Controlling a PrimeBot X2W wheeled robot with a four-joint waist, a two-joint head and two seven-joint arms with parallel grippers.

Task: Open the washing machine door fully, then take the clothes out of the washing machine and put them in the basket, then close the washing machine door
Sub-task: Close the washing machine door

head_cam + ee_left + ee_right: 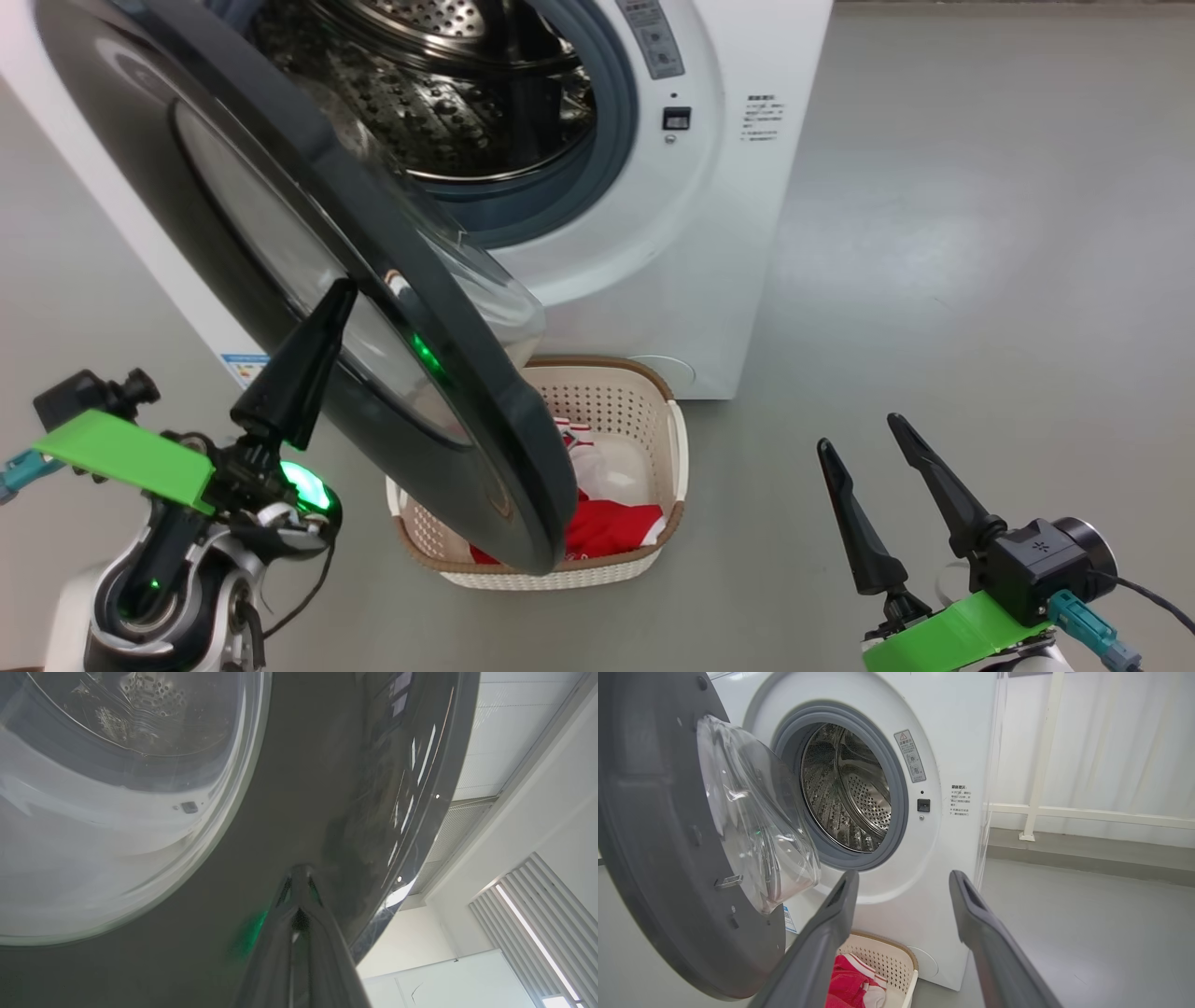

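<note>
Looking down on the big white box-shaped washing machine (719,187): its top and left side run off the picture, so just the grey rubber ring (611,121) and part of the perforated steel drum (439,103) can be seen. Swung out in front, the large round door (467,392) with its glossy black rim and bulging clear glass stands open, and it blocks a lot: the drum's left side, part of a small blue sticker (245,366) low on the cabinet, and the left half of the basket. That cream-white perforated plastic basket (678,448) with the brown woven-look rim sits on the floor just in front of the machine, below the opening. The red-and-white clothes (611,527) lie inside it, partly behind the door's edge; how many pieces is hard to tell. Left gripper (343,289): fingers clenched together on nothing, up against the door's outer face, and the left wrist view shows the fingertips (303,882) meeting their own reflection in the black rim. Right gripper (859,433) hangs off to the right, well apart from everything, fingers spread wide and empty. Underneath, a smooth grey floor (980,233), softly shiny. The right wrist view gives a white railing (1087,813) before pale curtains (1120,732); the left wrist view catches a white panelled ceiling (509,723).
</note>
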